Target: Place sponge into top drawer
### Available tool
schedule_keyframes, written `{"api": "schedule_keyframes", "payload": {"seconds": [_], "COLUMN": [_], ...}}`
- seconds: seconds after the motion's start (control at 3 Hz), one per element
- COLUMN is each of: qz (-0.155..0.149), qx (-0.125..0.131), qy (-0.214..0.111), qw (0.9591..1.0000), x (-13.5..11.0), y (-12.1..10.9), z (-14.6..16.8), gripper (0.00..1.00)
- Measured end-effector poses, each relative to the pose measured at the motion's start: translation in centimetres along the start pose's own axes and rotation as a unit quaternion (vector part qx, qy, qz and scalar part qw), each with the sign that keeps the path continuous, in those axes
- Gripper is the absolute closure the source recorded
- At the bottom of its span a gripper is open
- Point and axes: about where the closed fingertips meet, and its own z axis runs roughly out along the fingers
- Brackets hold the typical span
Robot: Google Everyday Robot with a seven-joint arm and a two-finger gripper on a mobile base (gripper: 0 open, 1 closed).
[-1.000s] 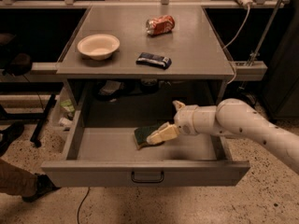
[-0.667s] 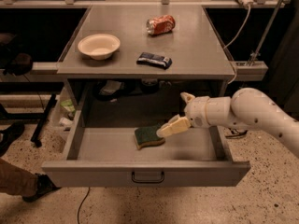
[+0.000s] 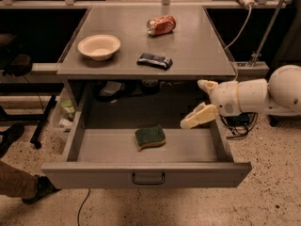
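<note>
End effector (image 3: 194,103) spread wide and empty, at two o'clock from the sponge (image 3: 150,137) in the top drawer (image 3: 141,173); pulling out, I might clip its right side.

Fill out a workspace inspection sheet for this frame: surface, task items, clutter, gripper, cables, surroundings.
Surface: grey table top, flat, carrying three loose items.
Job's things: sponge lies green face up on the floor of the top drawer, which is pulled open.
Clutter: bowl, crushed red can and dark blue wrapped bar on the table top.
Grippers: gripper open and empty, over the drawer's right end, apart from the sponge.
Cables: white cable hangs past the table's right rear corner; dark cables on the floor below the arm.
Surroundings: person's leg and shoe at lower left.
</note>
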Motion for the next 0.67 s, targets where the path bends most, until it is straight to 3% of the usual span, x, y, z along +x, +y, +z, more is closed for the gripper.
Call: {"api": "schedule_keyframes", "payload": {"seconds": [0.33,0.67], "qz": [-0.012,-0.012], "qx": [-0.019,-0.023], "qy": [-0.016,-0.015], "qw": [0.9996,0.9995], "x": [-1.70,-1.64], "y": [1.29,1.50], "z": [-2.87,-2.86], "gripper": [0.00,0.00]}}
